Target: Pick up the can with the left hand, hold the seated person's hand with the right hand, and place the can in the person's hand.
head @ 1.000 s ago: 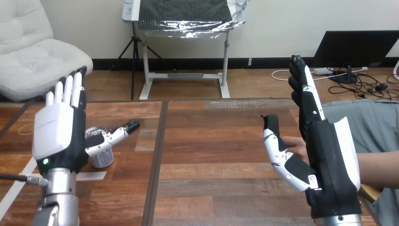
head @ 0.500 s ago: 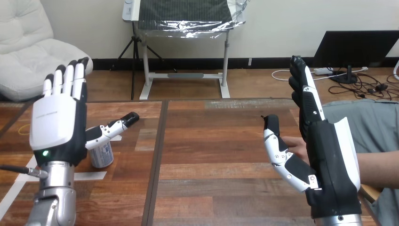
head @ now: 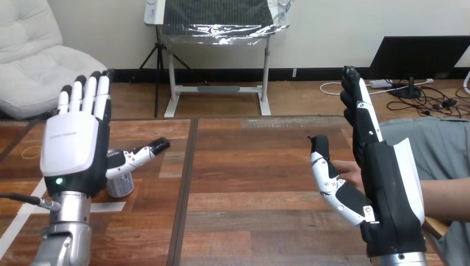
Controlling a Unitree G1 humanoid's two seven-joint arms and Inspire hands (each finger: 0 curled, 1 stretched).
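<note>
Left robot hand and right robot hand spread, empty; can upright behind left thumb.

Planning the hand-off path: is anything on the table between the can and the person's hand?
No object lies on the table between the can and the person's hand. Only the robot's right hand stands there, open and upright, the person's hand showing between its thumb and palm.

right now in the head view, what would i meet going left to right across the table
left robot hand → can → right robot hand → person's forearm
</note>
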